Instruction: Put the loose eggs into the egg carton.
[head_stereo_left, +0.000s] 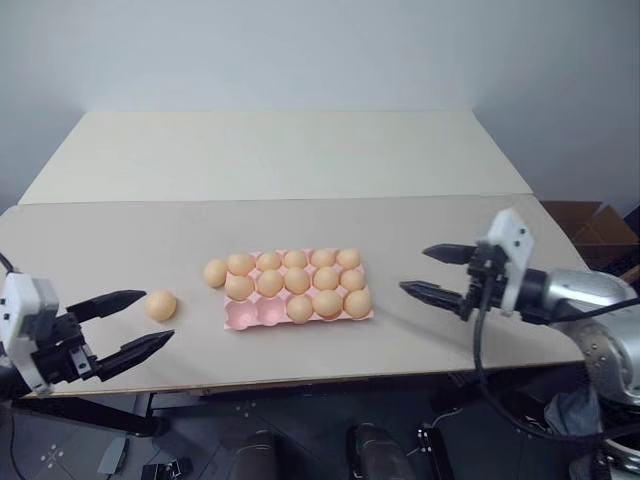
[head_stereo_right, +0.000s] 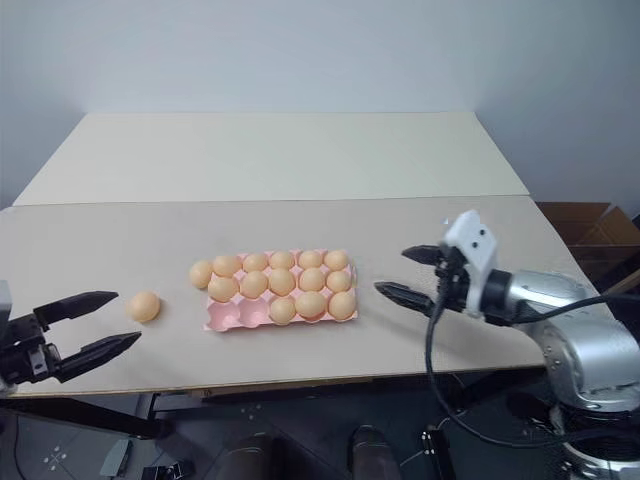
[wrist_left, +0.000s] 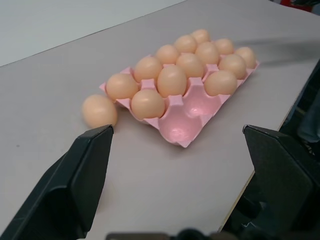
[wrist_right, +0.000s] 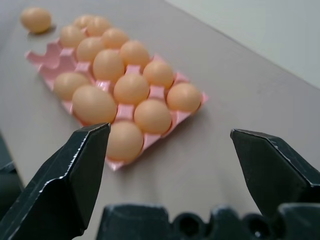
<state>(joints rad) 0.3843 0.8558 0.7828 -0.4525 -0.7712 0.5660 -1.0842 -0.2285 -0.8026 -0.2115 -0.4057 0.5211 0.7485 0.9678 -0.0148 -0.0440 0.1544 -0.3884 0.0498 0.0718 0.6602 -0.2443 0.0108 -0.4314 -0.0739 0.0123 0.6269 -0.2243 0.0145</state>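
The pink egg carton (head_stereo_left: 246, 316) lies in the middle of the table, with eggs in all but its two front left cups. One loose egg (head_stereo_left: 215, 273) rests against the carton's left edge and appears again in the left wrist view (wrist_left: 99, 111). A second loose egg (head_stereo_right: 144, 306) lies further left. My left gripper (head_stereo_right: 128, 317) hovers open just short of that second egg, with nothing between its fingers. To the right of the carton my right gripper (head_stereo_left: 412, 268) is open and empty, pointing at the carton (wrist_right: 160, 92).
The table's front edge (head_stereo_left: 300, 382) runs close below both grippers. A second pale table (head_stereo_left: 280, 150) butts against the far side, with a grey wall behind it. An open cardboard box (head_stereo_left: 590, 225) stands on the floor at the right.
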